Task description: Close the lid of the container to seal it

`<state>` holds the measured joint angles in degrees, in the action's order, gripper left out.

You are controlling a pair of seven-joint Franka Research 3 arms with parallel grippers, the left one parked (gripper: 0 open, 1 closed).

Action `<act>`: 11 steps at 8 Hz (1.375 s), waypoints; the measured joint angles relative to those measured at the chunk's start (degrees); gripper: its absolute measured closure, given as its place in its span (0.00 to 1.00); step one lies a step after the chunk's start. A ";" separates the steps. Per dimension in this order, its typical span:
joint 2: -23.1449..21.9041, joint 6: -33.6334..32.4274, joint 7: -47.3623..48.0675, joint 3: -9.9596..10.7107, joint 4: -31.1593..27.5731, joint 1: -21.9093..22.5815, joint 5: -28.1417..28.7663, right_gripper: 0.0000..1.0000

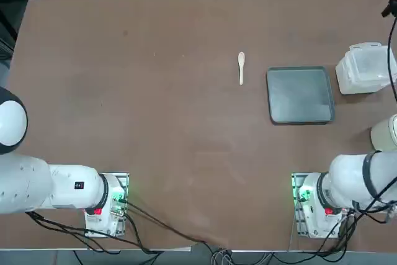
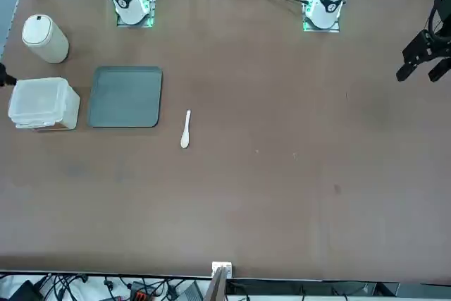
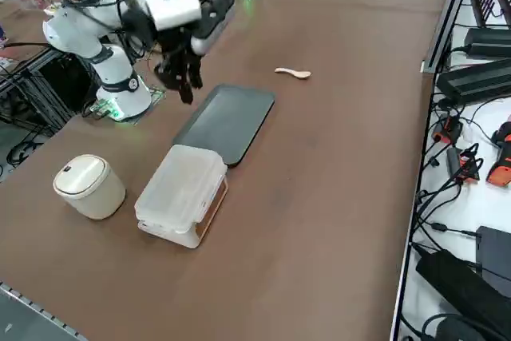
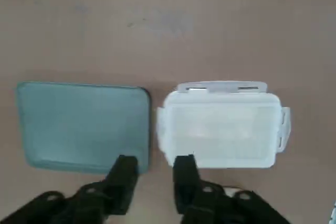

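The small translucent white container (image 3: 169, 227) stands near the table's right edge, beside the grey tray. Its lid (image 3: 184, 180) lies flat on top of it. In the wrist view the lid (image 4: 220, 127) covers the box, and latch tabs (image 4: 284, 124) stick out at its sides. I cannot tell whether it is pressed tight. My right gripper (image 3: 188, 89) hangs in the air above the tray's edge on the robot's side, short of the box and apart from it. The gripper (image 4: 153, 174) is open, its fingers a little apart with nothing between them.
A dark grey flat tray (image 1: 300, 95) lies just left of the container (image 1: 366, 66). A round off-white cup (image 3: 88, 185) stands close to the box on the robot's side. A small pale spoon (image 1: 241, 66) lies left of the tray.
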<state>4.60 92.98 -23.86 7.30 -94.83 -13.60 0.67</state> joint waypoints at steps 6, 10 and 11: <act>-2.22 -5.35 25.72 -0.56 8.26 13.38 0.80 0.00; -2.10 -6.38 26.52 -0.58 10.57 17.24 1.31 0.00; -2.01 -6.39 26.52 -0.56 10.57 17.30 1.31 0.00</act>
